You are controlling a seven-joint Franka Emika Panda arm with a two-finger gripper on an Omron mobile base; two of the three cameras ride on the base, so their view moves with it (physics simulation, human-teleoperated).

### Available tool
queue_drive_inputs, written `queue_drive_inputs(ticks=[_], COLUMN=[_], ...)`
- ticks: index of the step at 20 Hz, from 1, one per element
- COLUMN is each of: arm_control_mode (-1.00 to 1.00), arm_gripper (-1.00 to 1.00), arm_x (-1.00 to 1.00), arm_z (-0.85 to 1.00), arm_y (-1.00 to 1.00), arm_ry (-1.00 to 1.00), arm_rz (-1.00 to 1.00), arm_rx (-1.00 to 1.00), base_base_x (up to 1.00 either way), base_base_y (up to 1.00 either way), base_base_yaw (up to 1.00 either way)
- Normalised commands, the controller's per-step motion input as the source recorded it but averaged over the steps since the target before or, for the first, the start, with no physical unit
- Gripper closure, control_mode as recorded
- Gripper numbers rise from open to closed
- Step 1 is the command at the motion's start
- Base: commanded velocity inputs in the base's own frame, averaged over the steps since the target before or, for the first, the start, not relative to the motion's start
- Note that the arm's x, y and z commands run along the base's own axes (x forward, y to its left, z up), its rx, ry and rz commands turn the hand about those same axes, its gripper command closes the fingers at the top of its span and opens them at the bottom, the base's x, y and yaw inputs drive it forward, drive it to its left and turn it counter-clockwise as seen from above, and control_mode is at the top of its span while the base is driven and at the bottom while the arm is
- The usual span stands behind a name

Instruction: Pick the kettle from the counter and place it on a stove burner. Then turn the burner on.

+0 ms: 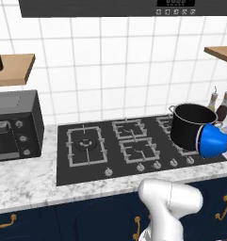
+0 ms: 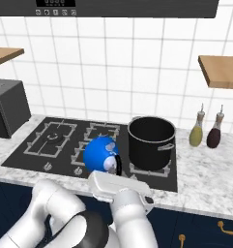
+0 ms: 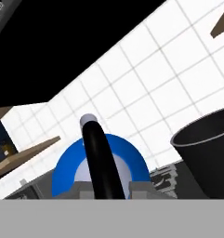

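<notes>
Claw [image 3: 104, 188] pinches the kettle's [image 3: 100, 168] black handle [image 3: 100, 162], its fingers nearly together with the handle rising between them in the hand view. In the right base view the kettle [image 2: 101, 154] hangs tipped on its side in front of the white hand, above the front of the cooktop [image 2: 26, 154], just left of the black pot [image 2: 151, 143]. Its handle and lid end face back toward the arm, and its broad blue base faces away toward the tiled wall, so its long axis runs roughly front to back, tilted. In the left base view the kettle [image 1: 213, 140] sits at the right edge, overlapping the pot [image 1: 190, 126], its wide end to the left and its narrow end to the right. The large burner [image 1: 85, 145] lies well apart to the left, bare. Marbled surface [image 1: 20, 181] borders the cooktop.
</notes>
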Motion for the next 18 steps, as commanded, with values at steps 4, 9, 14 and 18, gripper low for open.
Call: queue_drive_inputs(ticks=[4, 9, 14, 18], arm_control_mode=[-1.00, -1.00, -1.00, -1.00], arm_gripper=[1.00, 1.00, 1.00, 1.00], arm_x=[0.00, 0.00, 0.05, 0.22], arm_z=[0.07, 0.04, 0.00, 0.00], arm_y=[1.00, 1.00, 1.00, 1.00], arm_ry=[0.12, 0.17, 0.22, 0.27], arm_rz=[0.00, 0.00, 0.00, -0.02], arm_rx=[0.00, 0.00, -0.04, -0.12], base_base_x=[0.00, 0.00, 0.00, 0.00], base_base_y=[0.00, 0.00, 0.00, 0.00], base_base_yaw=[0.00, 0.00, 0.00, 0.00])
